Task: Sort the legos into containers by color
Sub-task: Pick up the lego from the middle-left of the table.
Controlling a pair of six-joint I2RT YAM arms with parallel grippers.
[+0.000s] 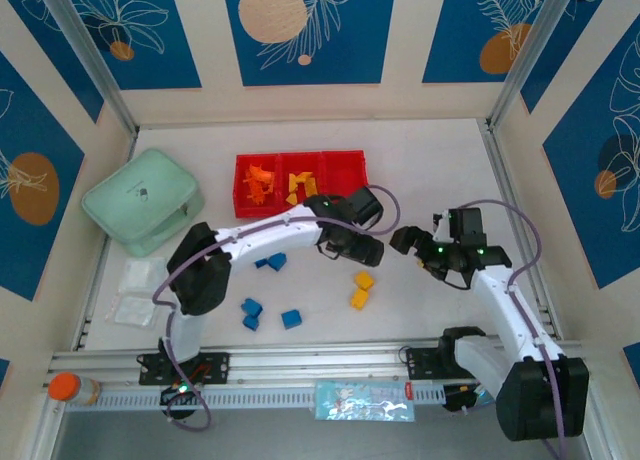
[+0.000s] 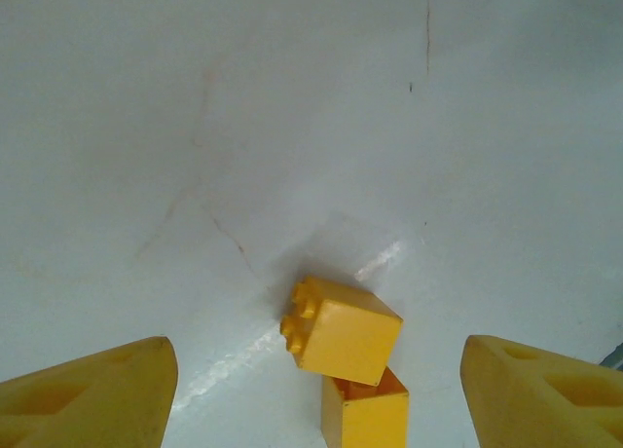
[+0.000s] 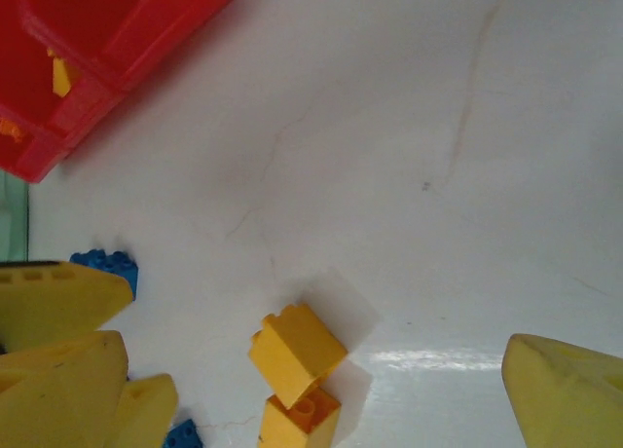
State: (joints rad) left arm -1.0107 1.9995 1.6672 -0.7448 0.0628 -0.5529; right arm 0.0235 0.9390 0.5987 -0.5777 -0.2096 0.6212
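Overall, the scuffed white tabletop (image 1: 430, 170) showed thin hairline marks and was enclosed by cream walls with blue leaf-patterned panels (image 1: 300, 30). An aluminium rail (image 1: 300, 365) ran along its near edge. The shallow red plastic three-compartment tray (image 1: 345, 175) sat at the far side, with small orange plastic bricks (image 1: 258, 185) in its left compartment and yellow bricks (image 1: 300, 187) in the middle one. Two loose yellow bricks (image 1: 364, 279) lay touching near the centre, and blue plastic bricks (image 1: 291, 319) were scattered to their left. The left gripper (image 2: 316, 355) hung over the yellow pair, jaws spread wide. The right gripper (image 3: 316, 341) was likewise wide apart. A mint green rounded case (image 1: 143, 200) lay at the left.
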